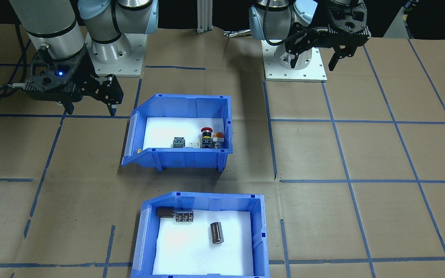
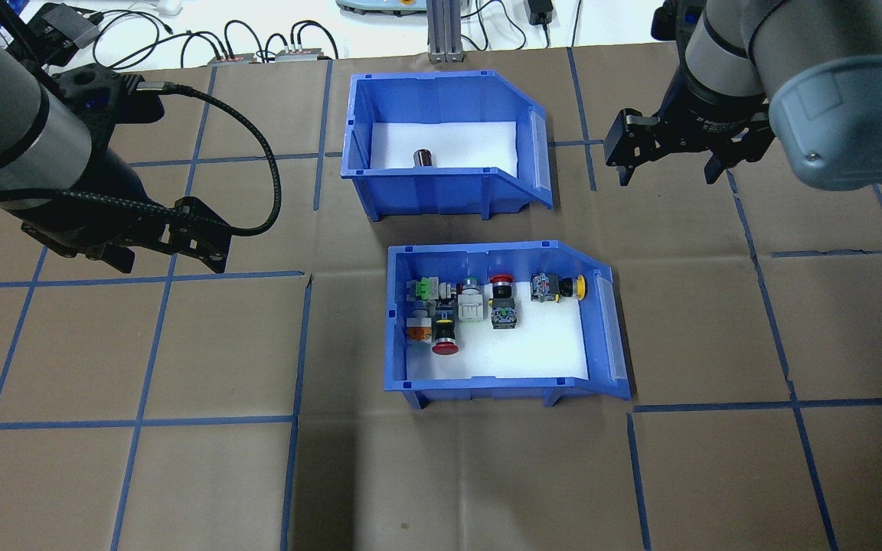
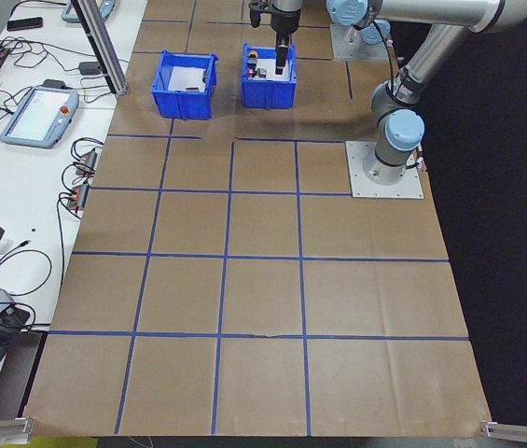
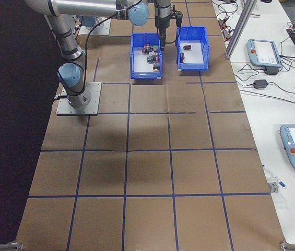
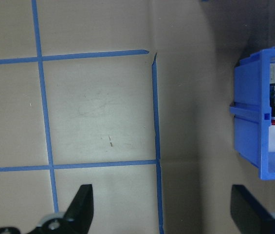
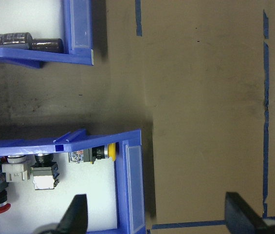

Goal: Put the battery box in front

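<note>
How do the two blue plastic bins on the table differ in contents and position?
The battery box, the blue plastic bin farther from the robot, holds a few dark cylinders; the switch bin, nearer the robot, holds colourful push-button switches. The switch bin looks fuller. Both are blue, lined with white foam, and held by neither gripper.

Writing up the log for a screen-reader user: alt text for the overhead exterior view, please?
Two blue bins sit mid-table: the battery box on the far side, the switch bin nearer the robot. Both open grippers hover clear of them, the left gripper left of the bins, the right gripper beside the battery box.
</note>
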### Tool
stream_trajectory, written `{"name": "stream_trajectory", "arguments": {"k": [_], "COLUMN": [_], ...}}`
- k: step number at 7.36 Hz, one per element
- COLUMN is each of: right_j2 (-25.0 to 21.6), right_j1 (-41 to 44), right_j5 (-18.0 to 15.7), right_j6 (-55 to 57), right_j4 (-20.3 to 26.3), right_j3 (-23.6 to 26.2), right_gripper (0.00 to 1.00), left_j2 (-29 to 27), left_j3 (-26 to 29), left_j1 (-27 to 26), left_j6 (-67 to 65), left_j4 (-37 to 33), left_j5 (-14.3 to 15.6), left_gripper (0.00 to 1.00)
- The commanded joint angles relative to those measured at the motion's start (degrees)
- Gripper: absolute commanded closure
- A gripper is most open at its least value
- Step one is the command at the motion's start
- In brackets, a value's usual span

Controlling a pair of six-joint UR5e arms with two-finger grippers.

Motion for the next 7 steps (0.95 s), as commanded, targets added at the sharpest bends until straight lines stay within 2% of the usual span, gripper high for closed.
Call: {"name": "stream_trajectory", "arguments": {"k": [1,7], "right_j2": [0.1,0.1], "right_j1": [-0.3,-0.3], "right_j5": [0.0,-0.3], "right_j6": [0.1,0.1], "right_j4": [1.2,1.2], "right_j3": [0.0,0.0], "right_gripper": [0.00,0.00], "left_j2": [-0.2,-0.6], "left_j3": [0.0,-0.3], "left_j1": [0.0,0.1], "left_j6": [-0.1,0.9], "left_j4": [0.2,0.1], "left_j5": [-0.2,0.7], "left_gripper": [0.00,0.00]}}
